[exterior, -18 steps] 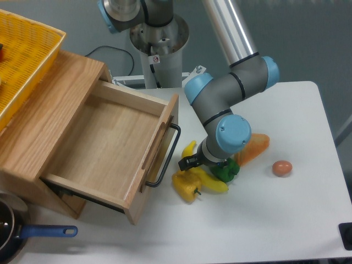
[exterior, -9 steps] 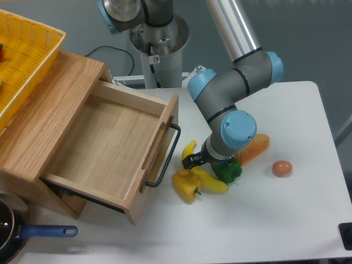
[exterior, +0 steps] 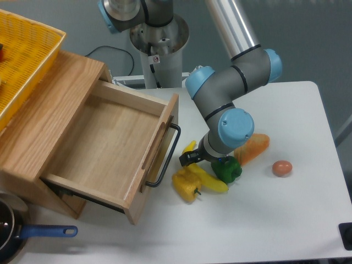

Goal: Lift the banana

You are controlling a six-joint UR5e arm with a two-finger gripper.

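I can't tell how wide the gripper [exterior: 193,159] stands over the banana [exterior: 206,177], and the pepper [exterior: 185,186] just below could get nipped too.

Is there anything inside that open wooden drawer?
No, the drawer stands pulled out and only its bare wooden floor shows, while the banana lies outside it on the white table.

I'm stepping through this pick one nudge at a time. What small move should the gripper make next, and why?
Probably ease straight down a little and close. The gripper sits over the middle of the banana, whose ends show on either side, with the yellow pepper and green pepper crowding it. I can't tell how wide the jaws stand.
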